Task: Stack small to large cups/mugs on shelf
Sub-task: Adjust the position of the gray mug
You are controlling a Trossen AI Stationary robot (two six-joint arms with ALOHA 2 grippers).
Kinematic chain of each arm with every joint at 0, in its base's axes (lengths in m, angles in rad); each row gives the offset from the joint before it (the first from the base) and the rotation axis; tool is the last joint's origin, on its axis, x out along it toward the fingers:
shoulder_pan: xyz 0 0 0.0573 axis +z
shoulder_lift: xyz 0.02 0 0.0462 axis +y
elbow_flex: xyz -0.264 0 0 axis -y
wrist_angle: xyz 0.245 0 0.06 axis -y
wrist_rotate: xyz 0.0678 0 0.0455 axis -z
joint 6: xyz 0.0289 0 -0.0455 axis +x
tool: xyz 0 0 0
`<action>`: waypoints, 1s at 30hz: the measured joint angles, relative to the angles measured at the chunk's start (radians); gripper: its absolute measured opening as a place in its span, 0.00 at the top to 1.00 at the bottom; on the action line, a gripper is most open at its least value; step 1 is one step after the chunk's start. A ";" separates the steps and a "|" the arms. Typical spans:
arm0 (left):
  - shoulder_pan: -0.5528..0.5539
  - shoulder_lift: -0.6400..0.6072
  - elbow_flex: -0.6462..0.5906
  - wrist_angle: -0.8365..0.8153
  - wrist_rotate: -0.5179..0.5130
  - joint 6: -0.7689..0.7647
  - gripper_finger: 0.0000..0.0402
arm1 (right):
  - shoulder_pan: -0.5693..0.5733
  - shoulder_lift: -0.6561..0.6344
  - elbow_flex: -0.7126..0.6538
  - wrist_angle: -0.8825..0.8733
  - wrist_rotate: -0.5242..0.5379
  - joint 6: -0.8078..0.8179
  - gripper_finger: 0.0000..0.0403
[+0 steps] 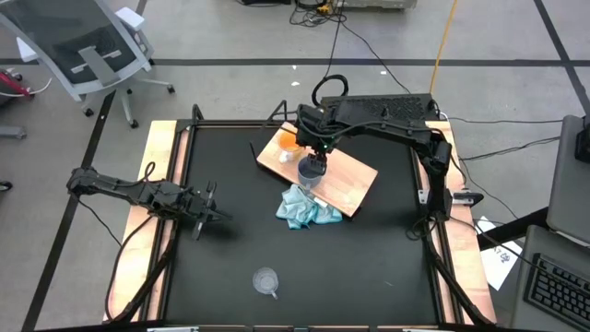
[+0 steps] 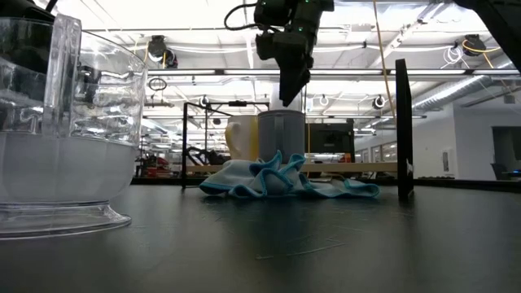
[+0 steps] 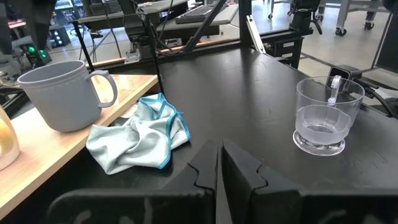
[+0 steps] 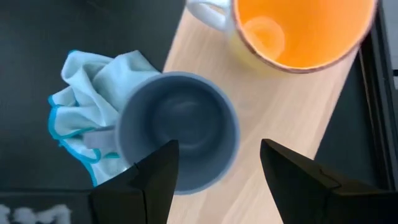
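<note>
Right claw (image 4: 214,165) spread wide directly over grey mug (image 4: 180,130) on shelf (image 4: 292,118); left claw (image 3: 221,165) together, idle on table (image 3: 249,93).

Both arms are dark, skinny jointed things with black cables looped along them. The left gripper (image 3: 219,177) has chunky matte-black notched fingers; the right gripper (image 4: 214,171) has wedge-shaped ones.

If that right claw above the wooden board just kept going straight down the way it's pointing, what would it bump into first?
Most likely the grey-blue mug. The right claw hangs open directly above it, one finger past the rim's edge and the other over the shelf. How far above it hangs is hard to judge.
</note>
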 joint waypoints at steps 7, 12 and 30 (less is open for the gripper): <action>0.000 0.000 0.000 0.000 0.000 0.000 0.94 | 0.010 0.037 -0.002 0.010 0.001 0.007 0.46; 0.000 0.000 0.000 0.000 0.000 -0.001 0.94 | 0.011 0.038 -0.002 0.018 0.003 0.005 0.46; 0.000 0.000 0.000 0.000 0.003 -0.003 0.94 | -0.004 0.038 -0.091 0.085 0.005 -0.064 0.46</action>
